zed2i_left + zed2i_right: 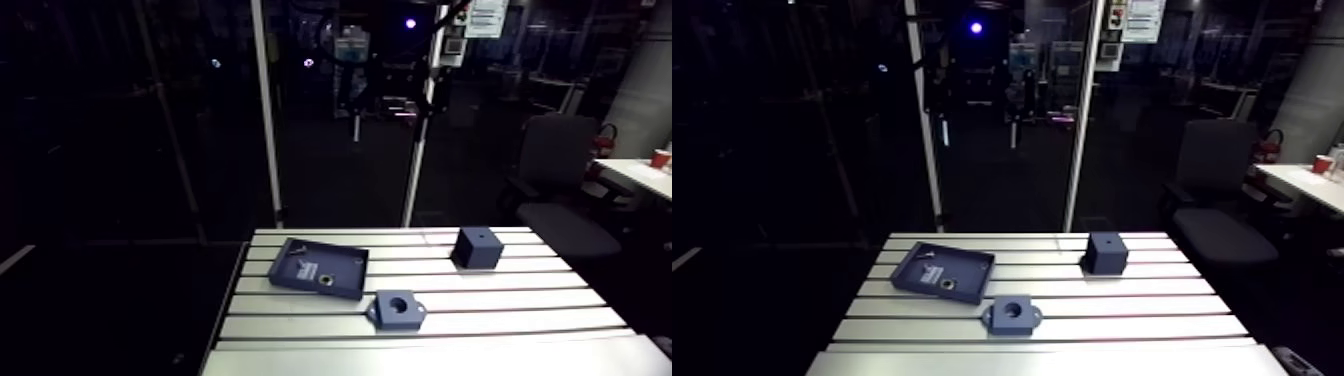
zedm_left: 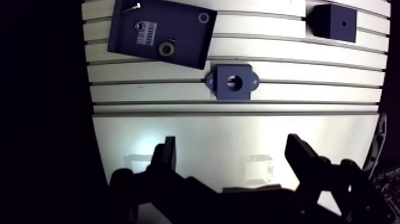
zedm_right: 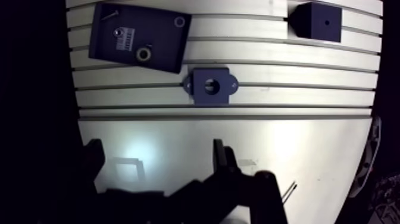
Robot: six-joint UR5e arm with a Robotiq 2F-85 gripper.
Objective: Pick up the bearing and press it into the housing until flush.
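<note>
**Nothing Picked Yet — Bearing in Its Tray, Housing Bore Empty**

The task stood at its very start. The bearing, a pale ring, lay flat on the floor of the dark tray, near a white label and apart from a smaller ring in one corner. I took the larger ring for the bearing, though at this range the wrist view did not settle it.

The housing, a dark block with a lug on each side, sat on the slotted table just beside the tray, on the side towards the gripper. Its round bore showed open and dark, with nothing seated in it. A dark cube with a small hole in its top stood well apart, on the housing's other side, and looked to have no part in the work.

The gripper hung over bare table, well short of both housing and tray. Its two fingers were spread wide with nothing between them — only the lit table surface showed in the gap.

So every step remained, as I judged it: reaching over the tray, closing on the bearing, lifting it out, carrying it to the housing, lining it up over the bore, and pressing it down until flush.
</note>
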